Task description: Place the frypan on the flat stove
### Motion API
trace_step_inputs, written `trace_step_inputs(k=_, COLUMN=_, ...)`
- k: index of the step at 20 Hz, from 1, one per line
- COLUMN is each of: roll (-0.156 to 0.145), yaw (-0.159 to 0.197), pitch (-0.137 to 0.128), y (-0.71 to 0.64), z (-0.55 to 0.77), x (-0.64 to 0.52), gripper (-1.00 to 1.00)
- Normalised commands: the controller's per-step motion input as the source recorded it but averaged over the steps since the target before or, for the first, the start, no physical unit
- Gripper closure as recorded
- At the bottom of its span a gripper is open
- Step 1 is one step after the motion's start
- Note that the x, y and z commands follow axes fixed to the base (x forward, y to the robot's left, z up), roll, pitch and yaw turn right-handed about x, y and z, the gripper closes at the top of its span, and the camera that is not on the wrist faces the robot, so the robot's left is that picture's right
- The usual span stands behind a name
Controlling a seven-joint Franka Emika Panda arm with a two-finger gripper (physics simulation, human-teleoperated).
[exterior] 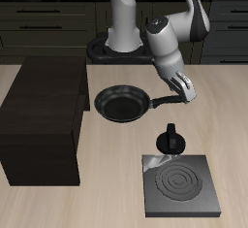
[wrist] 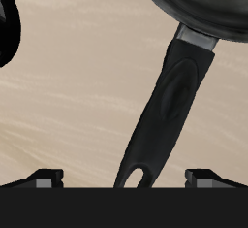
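Observation:
The frypan (exterior: 121, 103) is a round shallow black pan standing on the table beside the cabinet. Its long black handle (exterior: 165, 100) points away from the cabinet. In the wrist view the pan (wrist: 208, 4) and its handle (wrist: 165, 96) show close up. My gripper (exterior: 184, 96) hangs over the handle's free end. In the wrist view the gripper (wrist: 126, 179) is open, with one fingertip (wrist: 46, 179) on each side of the handle's end and a gap between each and the handle. The flat stove (exterior: 181, 184) is a dark grey slab with pale rings, near the table's front edge.
The stove's round black knob sits between the frypan's handle and the stove. A large dark brown cabinet box (exterior: 44, 120) takes up the table beside the pan. A black rounded shape (wrist: 8, 28) shows at the wrist view's edge.

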Motion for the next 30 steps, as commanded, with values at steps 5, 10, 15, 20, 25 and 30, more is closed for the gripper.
trace_step_inputs(k=5, roll=-0.041, yaw=-0.014, pitch=0.007, y=-0.32, z=-0.13, x=0.02, gripper=-1.00)
trace_step_inputs(k=10, roll=-0.027, yaw=-0.024, pitch=0.024, y=-0.18, z=-0.12, x=0.01, gripper=-1.00)
trace_step_inputs(k=15, roll=-0.013, yaw=-0.043, pitch=0.033, y=-0.15, z=-0.12, x=0.01, gripper=-1.00)
trace_step_inputs(k=20, roll=0.007, yaw=-0.087, pitch=0.062, y=-0.17, z=-0.18, x=0.00, gripper=-1.00)
trace_step_inputs(k=25, roll=0.044, yaw=-0.080, pitch=0.067, y=0.03, z=-0.14, x=-0.04, gripper=-1.00)
trace_step_inputs(k=30, roll=0.037, yaw=-0.057, pitch=0.044, y=-0.03, z=-0.18, x=-0.11, gripper=-1.00)
